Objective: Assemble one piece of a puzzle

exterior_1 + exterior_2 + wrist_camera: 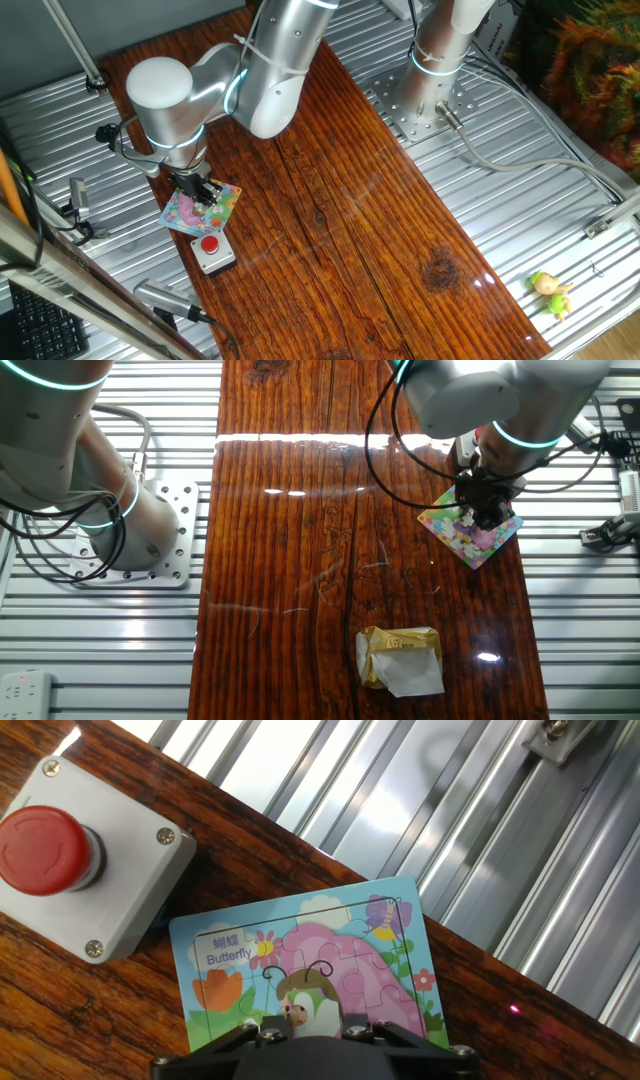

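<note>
Puzzle (200,209) lies flat on the dark wooden table (370,230), near the board's edge where the wood meets the ribbed metal surface (470,830). Its picture is pastel: a pink rounded shape, blue sky, an orange flower, and the printed word "Butterfly" next to two Chinese characters. Grey box with a red button (212,251) sits just beside one corner of the puzzle; in the hand view the two look close but a thin strip of wood shows between them.

Gripper (203,189) points straight down and sits directly over the puzzle, low above the pink part of the picture. From the other fixed view it covers the middle of the board, with the pastel corners showing on either side. In the hand view only the dark base of the fingers appears at the bottom edge, right over the lower part of the picture. Finger spacing: cannot tell from any view, tips hidden by the hand body. Contact with the board also not resolvable.

Crumpled gold-and-white wrapper (400,658) lies on the wood well apart from the puzzle. Small yellow-green toy (551,292) rests on the ribbed metal, far from the arm.
</note>
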Available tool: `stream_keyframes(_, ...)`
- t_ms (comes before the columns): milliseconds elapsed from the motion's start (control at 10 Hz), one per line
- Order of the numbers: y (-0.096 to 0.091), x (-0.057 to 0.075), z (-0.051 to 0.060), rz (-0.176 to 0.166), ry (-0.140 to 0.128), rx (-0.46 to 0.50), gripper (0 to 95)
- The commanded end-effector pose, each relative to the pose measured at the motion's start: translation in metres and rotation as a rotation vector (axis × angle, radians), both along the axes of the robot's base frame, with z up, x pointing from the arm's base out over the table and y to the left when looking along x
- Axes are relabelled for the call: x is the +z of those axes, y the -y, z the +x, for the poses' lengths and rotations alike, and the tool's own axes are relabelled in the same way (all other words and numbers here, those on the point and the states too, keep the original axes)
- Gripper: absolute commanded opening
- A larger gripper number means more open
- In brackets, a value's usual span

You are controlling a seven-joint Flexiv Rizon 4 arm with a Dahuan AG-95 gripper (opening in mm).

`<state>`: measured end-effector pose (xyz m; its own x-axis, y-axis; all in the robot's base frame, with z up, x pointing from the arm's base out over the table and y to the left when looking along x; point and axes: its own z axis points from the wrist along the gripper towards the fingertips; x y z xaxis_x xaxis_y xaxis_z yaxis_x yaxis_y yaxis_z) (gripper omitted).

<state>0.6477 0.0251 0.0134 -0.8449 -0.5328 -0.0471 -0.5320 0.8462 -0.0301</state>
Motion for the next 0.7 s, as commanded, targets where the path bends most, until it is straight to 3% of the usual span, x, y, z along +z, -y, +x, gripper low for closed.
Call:
stream_keyframes(100, -0.0001, 0.0011, -0.0008, -0.006, -0.008, 0.003, 0.0)
stream_keyframes(700, 0.0000, 0.0042, -0.0003, -0.003, -0.006, -0.003, 0.0)
